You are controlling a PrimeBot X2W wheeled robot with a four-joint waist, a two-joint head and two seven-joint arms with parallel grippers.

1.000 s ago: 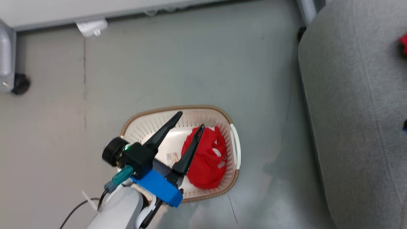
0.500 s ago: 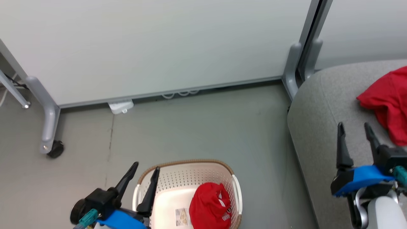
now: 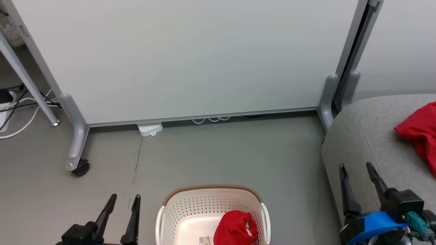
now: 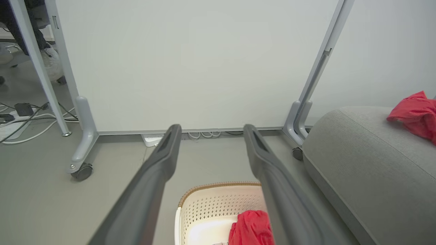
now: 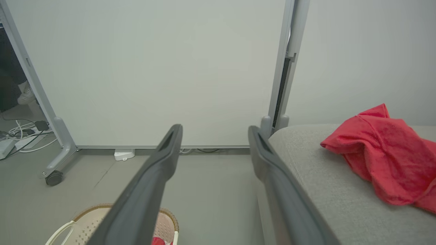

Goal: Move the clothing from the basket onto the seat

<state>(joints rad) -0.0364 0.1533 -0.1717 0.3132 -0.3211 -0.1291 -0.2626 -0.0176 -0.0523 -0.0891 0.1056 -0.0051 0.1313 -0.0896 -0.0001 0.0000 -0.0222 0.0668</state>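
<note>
The cream perforated basket with its brown rim stands on the floor at the bottom centre, and a red garment with white trim is bunched in its right half. A plain red garment lies on the grey seat at the right. My left gripper is open above the floor just left of the basket, holding nothing. My right gripper is open over the seat's near left edge, empty, well short of the plain garment. In the left wrist view the basket lies between the fingers.
A white partition panel on grey castor legs closes off the back. Cables and a table leg lie at the far left. A small white box sits under the panel. Bare grey floor lies between basket, panel and seat.
The head camera has tilted up, so the basket slid to the bottom edge. My left gripper drew back out of the basket to its left. My right gripper came into view over the seat.
</note>
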